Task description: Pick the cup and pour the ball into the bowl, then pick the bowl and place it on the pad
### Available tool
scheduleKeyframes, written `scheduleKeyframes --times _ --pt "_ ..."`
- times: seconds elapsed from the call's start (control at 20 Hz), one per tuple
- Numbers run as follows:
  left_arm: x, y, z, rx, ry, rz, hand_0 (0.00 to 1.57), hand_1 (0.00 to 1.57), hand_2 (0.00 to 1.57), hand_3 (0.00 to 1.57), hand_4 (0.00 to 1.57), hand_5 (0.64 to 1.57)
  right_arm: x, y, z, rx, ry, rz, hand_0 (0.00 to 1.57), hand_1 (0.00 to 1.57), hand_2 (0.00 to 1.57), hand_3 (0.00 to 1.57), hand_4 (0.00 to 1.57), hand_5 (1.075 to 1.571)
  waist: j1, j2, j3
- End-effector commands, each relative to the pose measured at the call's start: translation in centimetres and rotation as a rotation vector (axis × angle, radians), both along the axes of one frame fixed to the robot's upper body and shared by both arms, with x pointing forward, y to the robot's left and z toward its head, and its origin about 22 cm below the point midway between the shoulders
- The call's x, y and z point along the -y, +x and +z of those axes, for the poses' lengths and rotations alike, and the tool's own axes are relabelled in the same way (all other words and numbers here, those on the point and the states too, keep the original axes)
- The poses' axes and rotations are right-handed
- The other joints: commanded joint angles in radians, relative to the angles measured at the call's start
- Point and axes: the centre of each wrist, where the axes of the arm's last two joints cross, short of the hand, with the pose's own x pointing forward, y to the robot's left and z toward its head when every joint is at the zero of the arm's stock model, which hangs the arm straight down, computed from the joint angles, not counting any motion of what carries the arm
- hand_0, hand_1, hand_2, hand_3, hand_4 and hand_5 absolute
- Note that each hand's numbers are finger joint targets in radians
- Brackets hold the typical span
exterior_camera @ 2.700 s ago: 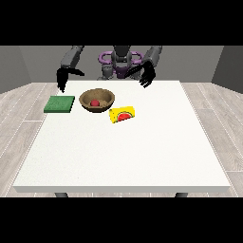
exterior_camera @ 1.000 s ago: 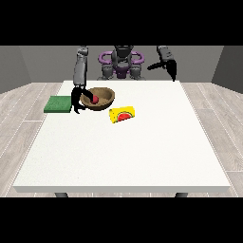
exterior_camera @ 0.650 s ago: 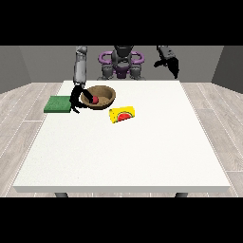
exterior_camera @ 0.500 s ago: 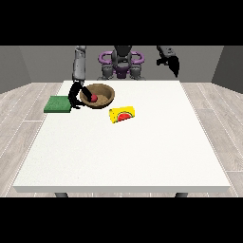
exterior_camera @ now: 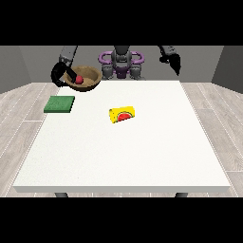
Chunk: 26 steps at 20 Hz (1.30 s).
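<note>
The bowl (exterior_camera: 85,78) is lifted above the table's far edge, at the upper left of the view, tilted so its open side faces the camera. The red ball (exterior_camera: 79,79) sits inside it, toward its left wall. My hand at the view's left (exterior_camera: 60,74) is on the bowl's left rim, the fingers curled over that edge and holding it; the exact lie of the thumb is hard to make out at this range.

The green pad (exterior_camera: 60,104) lies flat on the white table (exterior_camera: 123,152), below the bowl and slightly to its left, apart from it. The bowl is not over the pad from this angle; it appears beyond and above it.

The yellow cup (exterior_camera: 122,114) lies on its side on the table, to the right of the pad and well below and right of the bowl, its red watermelon-slice picture toward the camera. Nothing touches it.

My hand at the view's right (exterior_camera: 174,62) hangs in the air far to the right of the bowl, beyond the table's far edge. It holds nothing; I cannot tell how its fingers lie.
</note>
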Motion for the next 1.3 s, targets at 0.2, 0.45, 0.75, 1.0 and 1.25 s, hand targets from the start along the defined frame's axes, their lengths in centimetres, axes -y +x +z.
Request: scheduleKeyframes --times 0.2,0.45,0.75,1.0,1.25 --pt "-0.6 -1.5 -1.3 0.051 -0.001 0.012 0.0 0.0 0.0 0.0 1.03 1.43 6.3 -1.2 3.3 0.022 -0.022 -0.005 1.57 1.57 1.57 0.22 0.88 1.57 -0.013 0.057 0.0025" --pt "-5.4 1.0 4.2 0.176 -0.043 -0.004 0.0 0.0 0.0 0.0 1.25 1.503 9.0 -1.2 5.2 0.146 -0.029 -0.067 1.57 1.57 1.57 0.22 0.88 1.57 0.035 0.163 0.0028" --pt "-16.7 -1.3 9.2 0.289 -0.059 0.09 0.0 0.0 0.0 0.0 1.3 1.571 12.1 -3.9 3.8 0.204 -0.004 -0.098 1.57 1.57 1.57 0.0 0.86 1.57 0.055 0.217 0.0026" --pt "-21.4 -2.2 11.1 0.369 -0.078 0.12 0.0 0.0 0.0 0.0 1.25 1.569 10.9 -1.7 6.4 0.324 0.011 -0.1 1.57 1.57 1.57 0.0 0.79 1.566 0.042 0.313 0.0019" --pt "-22.2 -3.1 10.4 0.346 -0.069 0.123 0.0 0.0 0.0 0.0 1.19 1.557 11.6 -2.0 5.9 0.292 -0.006 -0.148 1.57 1.57 1.57 0.0 0.69 1.567 0.053 0.284 0.0026"
